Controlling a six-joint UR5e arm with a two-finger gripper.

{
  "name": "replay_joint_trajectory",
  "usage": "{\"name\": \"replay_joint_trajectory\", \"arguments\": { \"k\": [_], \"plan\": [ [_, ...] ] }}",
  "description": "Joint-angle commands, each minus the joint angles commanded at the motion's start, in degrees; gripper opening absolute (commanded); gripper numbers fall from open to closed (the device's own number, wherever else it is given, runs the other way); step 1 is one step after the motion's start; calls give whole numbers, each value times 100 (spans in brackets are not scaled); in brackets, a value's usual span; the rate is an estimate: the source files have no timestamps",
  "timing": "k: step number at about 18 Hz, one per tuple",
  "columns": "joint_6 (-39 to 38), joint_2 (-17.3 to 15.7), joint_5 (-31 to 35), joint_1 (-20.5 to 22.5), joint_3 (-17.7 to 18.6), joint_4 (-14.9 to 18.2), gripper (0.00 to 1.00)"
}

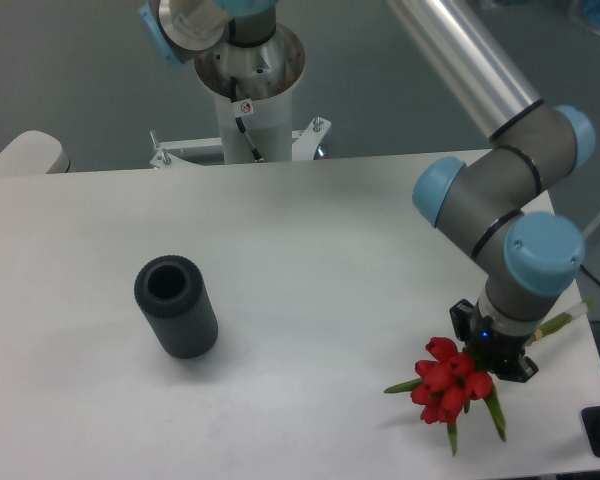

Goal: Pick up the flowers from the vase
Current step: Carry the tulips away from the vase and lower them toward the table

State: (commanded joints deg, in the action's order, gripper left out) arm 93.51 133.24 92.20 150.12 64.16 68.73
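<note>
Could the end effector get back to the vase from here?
Probably yes: the vase stands alone with bare table between it and the end effector, though that seems occupied by the flowers.

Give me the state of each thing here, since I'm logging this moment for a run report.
flowers: out of the vase, low over the table's right front, at the gripper.
vase: upright, mouth empty.
gripper: at the bunch's stems, jaws hidden.
table: carries the vase.
</note>
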Motion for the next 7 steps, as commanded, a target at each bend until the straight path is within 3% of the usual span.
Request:
{"name": "replay_joint_trajectory", "arguments": {
  "k": [7],
  "plan": [
    [0,-26,0,-62,17,123,0]
  ]
}}
